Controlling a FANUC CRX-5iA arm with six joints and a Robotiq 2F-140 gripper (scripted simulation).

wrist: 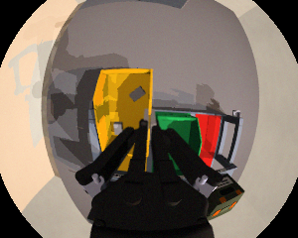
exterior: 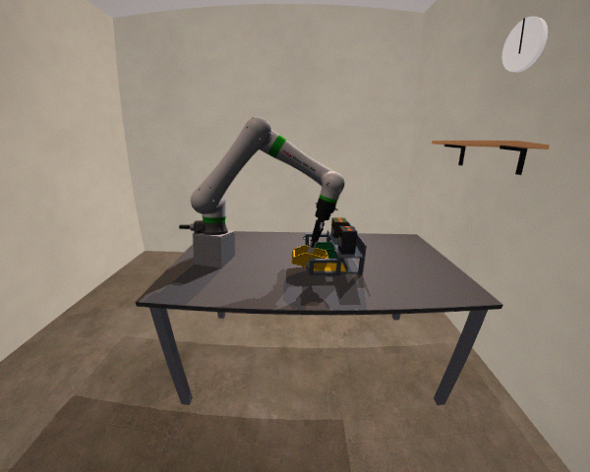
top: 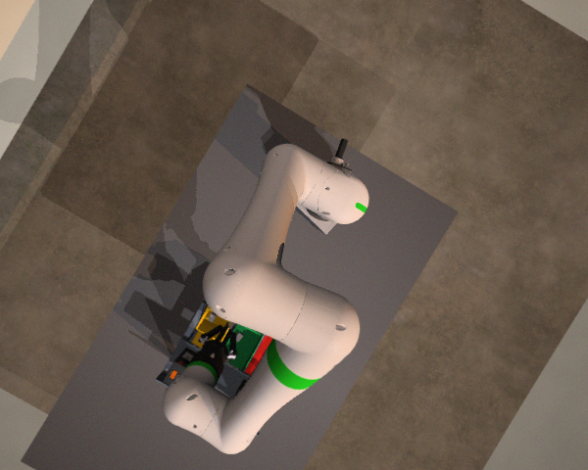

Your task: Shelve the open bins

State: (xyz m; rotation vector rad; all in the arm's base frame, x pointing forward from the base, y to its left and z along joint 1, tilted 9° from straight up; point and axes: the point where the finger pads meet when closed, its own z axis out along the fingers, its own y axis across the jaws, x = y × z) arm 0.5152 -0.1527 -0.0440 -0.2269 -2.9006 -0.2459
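Yellow bin (top: 209, 329) (exterior: 302, 257) (wrist: 125, 86) tilted at the shelf's (top: 231, 380) (exterior: 363, 260) (wrist: 237, 131) front, parts inside; next, closed end effector (top: 226, 328) (exterior: 313, 246) (wrist: 148, 115) pinching its side wall, likely keeping its base free to clear the lip; further right, green bin (top: 244, 348) (exterior: 325, 247) within the shelf, apparently already placed.

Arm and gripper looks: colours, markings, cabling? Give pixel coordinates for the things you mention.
Arm (top: 279, 304) (exterior: 229, 167): off-white, rounded tubular links, green bands, small dark joint caps, red and dark lettering on the forearm. Gripper (top: 217, 338) (exterior: 313, 244) (wrist: 148, 115): black, slim linked fingers, small silvery parts. No loose cable visible.
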